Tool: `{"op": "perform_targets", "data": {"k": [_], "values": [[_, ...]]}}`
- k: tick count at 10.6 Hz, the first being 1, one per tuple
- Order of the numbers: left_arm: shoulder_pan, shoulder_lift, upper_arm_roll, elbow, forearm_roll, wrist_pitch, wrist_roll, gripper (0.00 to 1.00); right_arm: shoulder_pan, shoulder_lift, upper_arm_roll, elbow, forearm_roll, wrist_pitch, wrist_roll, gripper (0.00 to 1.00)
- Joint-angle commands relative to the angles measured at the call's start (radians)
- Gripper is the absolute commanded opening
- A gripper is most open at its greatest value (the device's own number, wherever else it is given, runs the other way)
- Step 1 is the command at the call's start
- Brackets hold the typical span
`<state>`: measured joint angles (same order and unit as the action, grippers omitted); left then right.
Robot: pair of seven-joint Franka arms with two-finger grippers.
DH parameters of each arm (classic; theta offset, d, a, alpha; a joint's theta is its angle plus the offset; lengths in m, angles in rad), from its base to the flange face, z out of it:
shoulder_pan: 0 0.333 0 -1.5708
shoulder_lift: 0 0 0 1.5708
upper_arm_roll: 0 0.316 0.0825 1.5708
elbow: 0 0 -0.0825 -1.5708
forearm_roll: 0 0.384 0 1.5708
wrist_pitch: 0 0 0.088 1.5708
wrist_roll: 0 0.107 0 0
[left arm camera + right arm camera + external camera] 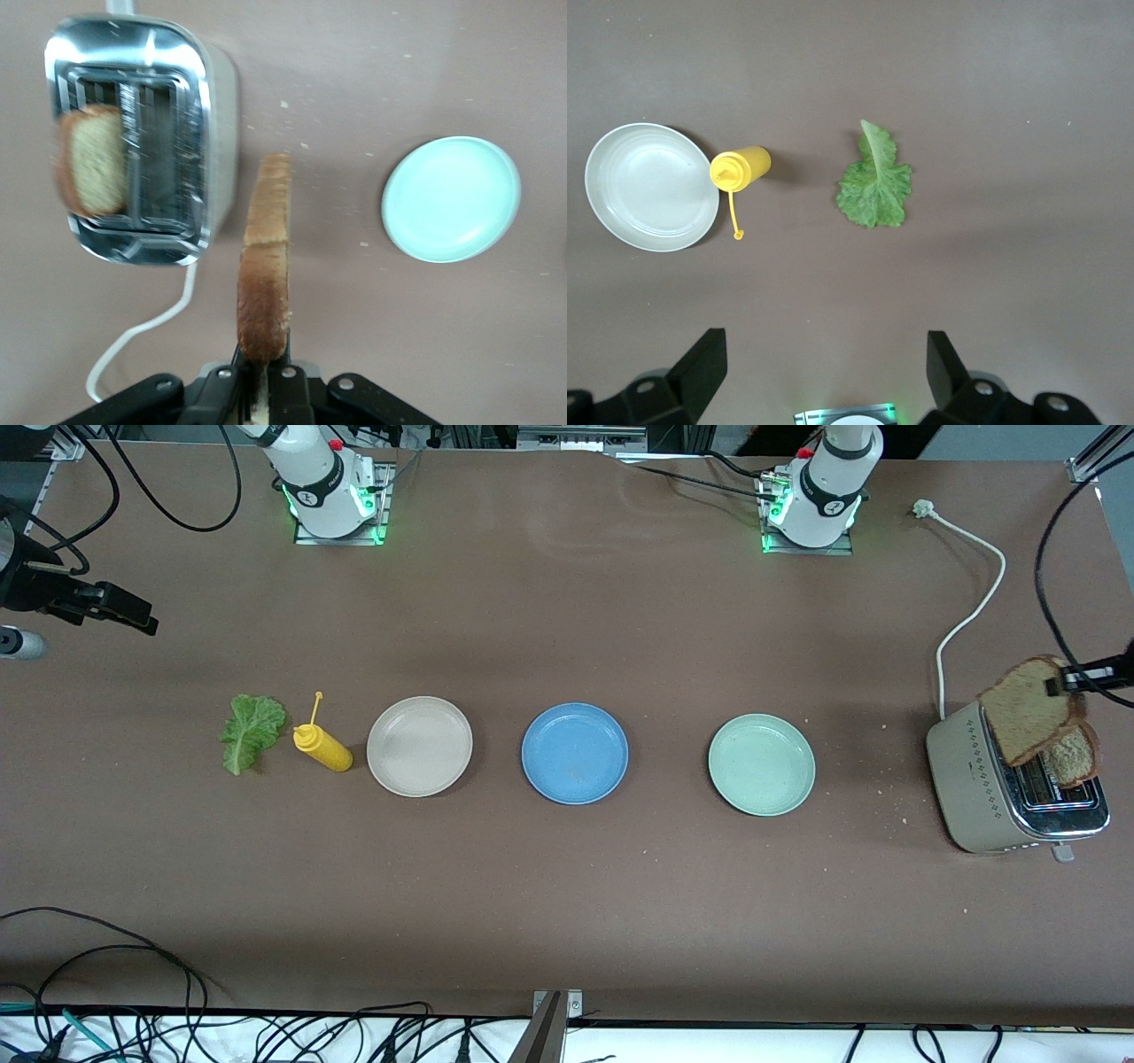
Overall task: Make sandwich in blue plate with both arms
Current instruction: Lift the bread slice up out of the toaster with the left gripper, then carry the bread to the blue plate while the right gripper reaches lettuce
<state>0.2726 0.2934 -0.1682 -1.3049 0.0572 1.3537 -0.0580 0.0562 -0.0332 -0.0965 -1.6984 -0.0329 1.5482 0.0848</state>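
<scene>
You see only the finger ends of the left hand in the front view; its wrist and arm are cut off at the frame edge above the toaster. In the left wrist view the picture's edge crops the hand, and the held bread slice shows edge-on, so its face is hidden. The second slice in the toaster is blurred, its lower part sunk in the slot. The held slice covers part of it in the front view. The right hand shows its fingers and much of its black body; the front view crops it away from the toaster.
</scene>
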Motion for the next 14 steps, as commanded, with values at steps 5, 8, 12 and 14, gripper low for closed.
{"op": "perform_targets", "data": {"k": [5,8,12,14], "values": [[-0.09,0.012,-0.25,-0.114,-0.368,0.219,-0.538,0.0,-0.006,0.022,-0.008,0.003,-0.022,-0.005,0.001,1.0],[-0.295,0.094,-0.252,-0.197,-0.37,0.557,-0.738,0.0,-0.01,0.047,-0.02,0.008,-0.039,0.021,-0.013,1.0],[-0.441,0.235,-0.252,-0.198,-0.369,0.829,-0.809,0.0,-0.033,0.065,-0.02,0.008,-0.033,0.047,-0.014,1.0],[-0.476,0.283,-0.252,-0.2,-0.361,0.869,-0.807,0.0,-0.065,0.09,-0.023,0.005,-0.022,0.058,-0.033,1.0]]}}
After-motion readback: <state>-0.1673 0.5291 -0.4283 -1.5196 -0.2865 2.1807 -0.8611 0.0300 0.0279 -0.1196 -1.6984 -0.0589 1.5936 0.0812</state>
